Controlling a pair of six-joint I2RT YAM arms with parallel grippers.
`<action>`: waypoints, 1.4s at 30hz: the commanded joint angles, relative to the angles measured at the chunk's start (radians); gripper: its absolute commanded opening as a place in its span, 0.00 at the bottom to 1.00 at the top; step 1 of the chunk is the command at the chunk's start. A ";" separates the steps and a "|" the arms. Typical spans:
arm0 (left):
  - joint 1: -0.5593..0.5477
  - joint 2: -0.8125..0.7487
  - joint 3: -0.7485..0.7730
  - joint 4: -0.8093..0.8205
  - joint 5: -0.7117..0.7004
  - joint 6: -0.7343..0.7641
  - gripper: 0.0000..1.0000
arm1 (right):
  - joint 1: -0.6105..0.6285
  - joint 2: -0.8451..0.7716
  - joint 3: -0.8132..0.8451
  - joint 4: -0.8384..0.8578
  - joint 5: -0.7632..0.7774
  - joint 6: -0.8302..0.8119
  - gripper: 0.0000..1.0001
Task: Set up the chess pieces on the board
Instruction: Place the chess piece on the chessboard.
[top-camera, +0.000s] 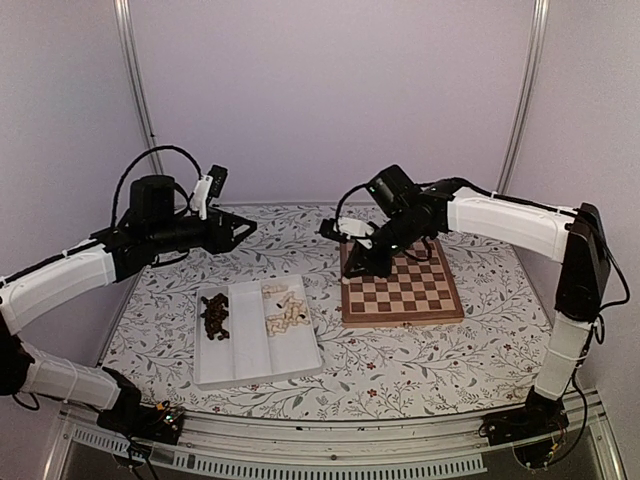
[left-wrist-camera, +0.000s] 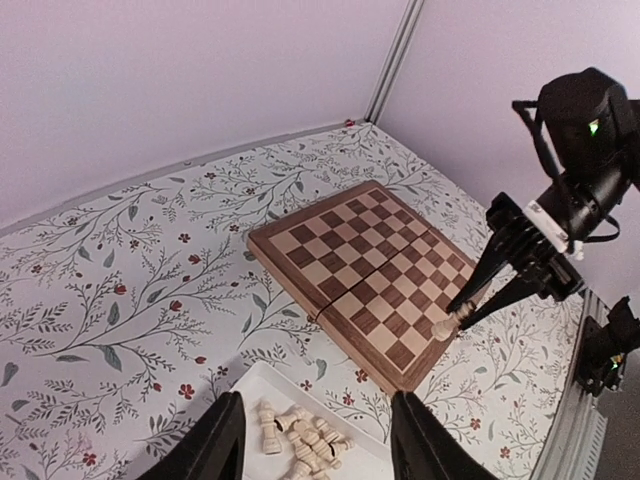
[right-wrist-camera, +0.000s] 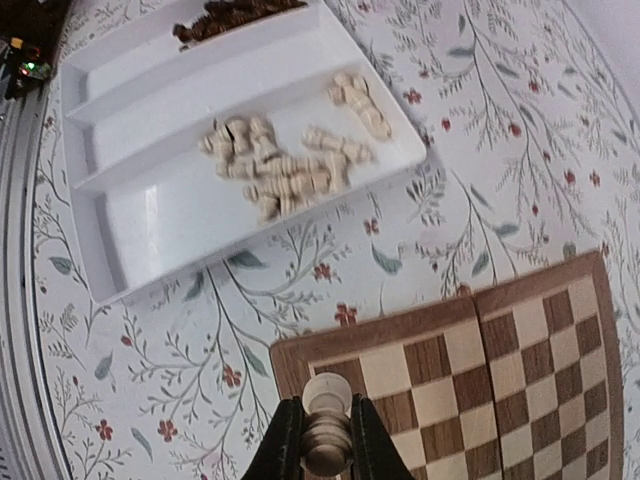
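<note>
Pinching one pale cream wooden chessman, the right fingers hold it at a tray-side corner of the square wooden chessboard. Every square looks bare, so the job is barely begun. The other cream pieces and dark brown pieces lie in the white three-compartment tray. The left fingers hang spread, holding nothing.

Nothing readable is showing anywhere: no text, label, brand or number on the board, tray or desk.
</note>
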 joint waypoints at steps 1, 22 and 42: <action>-0.011 0.083 0.097 -0.027 0.049 -0.019 0.51 | -0.098 -0.160 -0.203 -0.014 0.116 -0.040 0.00; -0.045 0.257 0.154 0.104 0.112 -0.020 0.49 | -0.199 -0.121 -0.367 0.059 0.169 -0.004 0.02; -0.027 0.235 0.138 0.089 0.120 -0.024 0.49 | -0.199 -0.062 -0.376 0.086 0.111 0.001 0.06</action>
